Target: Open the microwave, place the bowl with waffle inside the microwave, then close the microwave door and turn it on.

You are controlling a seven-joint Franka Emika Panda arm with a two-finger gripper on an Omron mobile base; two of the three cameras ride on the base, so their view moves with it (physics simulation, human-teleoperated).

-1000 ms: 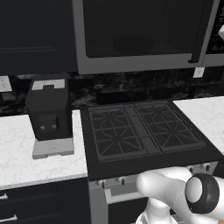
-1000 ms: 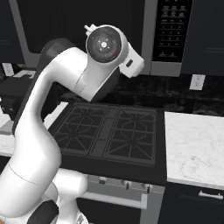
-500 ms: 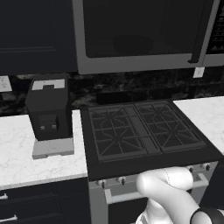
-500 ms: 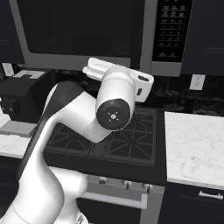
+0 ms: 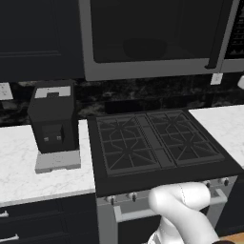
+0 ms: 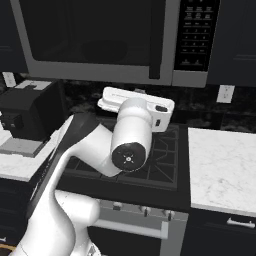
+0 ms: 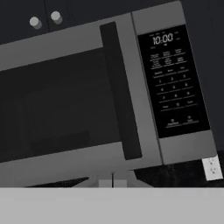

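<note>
While the tool [image 7: 113,180] stays clenched on nothing, one microwave [image 7: 131,96] faces it, its one door [image 7: 65,100] closed.

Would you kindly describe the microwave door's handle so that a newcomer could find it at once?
Look above the black gas stove to the wide grey-framed microwave set among dark cabinets. Its door has a dark glass window, and the handle is the long dark vertical bar at the window's right edge, just left of the black keypad panel with white markings.
</note>
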